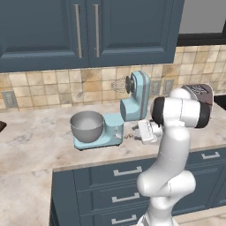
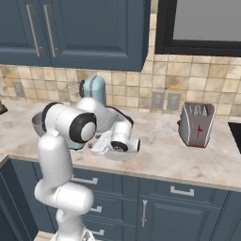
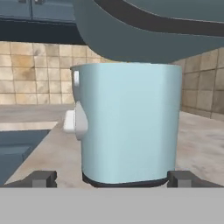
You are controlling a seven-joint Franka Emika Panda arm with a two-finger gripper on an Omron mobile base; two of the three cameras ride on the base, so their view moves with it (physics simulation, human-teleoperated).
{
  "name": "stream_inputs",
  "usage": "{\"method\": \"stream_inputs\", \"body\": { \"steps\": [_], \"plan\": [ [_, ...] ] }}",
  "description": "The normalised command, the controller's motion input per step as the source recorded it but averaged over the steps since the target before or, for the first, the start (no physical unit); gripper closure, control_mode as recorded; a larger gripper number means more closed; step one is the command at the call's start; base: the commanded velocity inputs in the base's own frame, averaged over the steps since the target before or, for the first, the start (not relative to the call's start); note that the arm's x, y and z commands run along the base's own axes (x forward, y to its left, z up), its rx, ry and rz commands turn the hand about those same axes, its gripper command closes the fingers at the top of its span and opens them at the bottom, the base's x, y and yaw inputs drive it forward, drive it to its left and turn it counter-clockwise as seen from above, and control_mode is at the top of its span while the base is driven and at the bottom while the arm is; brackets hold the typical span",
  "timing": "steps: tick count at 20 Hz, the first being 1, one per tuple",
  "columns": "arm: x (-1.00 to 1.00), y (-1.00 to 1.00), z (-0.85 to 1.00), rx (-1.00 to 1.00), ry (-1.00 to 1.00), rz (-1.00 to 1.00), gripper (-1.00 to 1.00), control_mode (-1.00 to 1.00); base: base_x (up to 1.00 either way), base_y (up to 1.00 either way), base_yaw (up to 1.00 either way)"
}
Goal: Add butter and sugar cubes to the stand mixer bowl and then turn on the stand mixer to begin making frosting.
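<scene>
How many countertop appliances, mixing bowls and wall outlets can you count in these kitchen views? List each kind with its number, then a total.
Appliances: 2, the stand mixer and the toaster
Mixing bowls: 1, the stand mixer bowl
Wall outlets: 3
Total: 6

The stand mixer stands on the countertop against the back wall, head tilted up, its bowl on the base at left, the toaster well apart to its right.
</scene>
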Motion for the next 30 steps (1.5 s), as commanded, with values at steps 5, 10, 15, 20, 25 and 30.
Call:
{"method": "stream_inputs", "body": {
  "steps": [5,10,15,20,25,30],
  "plan": [
    [0.0,0.07,0.0,0.0,0.0,-0.17,-1.0,-1.0,0.0,0.0,0.0],
    [0.02,0.02,-0.13,-0.02,0.02,-0.13,-1.0,-1.0,0.0,0.0,0.0],
    [0.2,0.0,-0.22,-0.04,0.03,-0.07,-1.0,-1.0,0.0,0.0,0.0],
    [0.27,0.0,-0.11,-0.02,0.01,-0.04,-1.0,-1.0,0.0,0.0,0.0],
    [0.21,0.0,-0.2,-0.02,0.0,0.0,-1.0,-1.0,0.0,0.0,0.0],
    [0.18,0.0,-0.29,-0.03,0.01,0.0,-1.0,-1.0,0.0,0.0,0.0]
  ]
}}
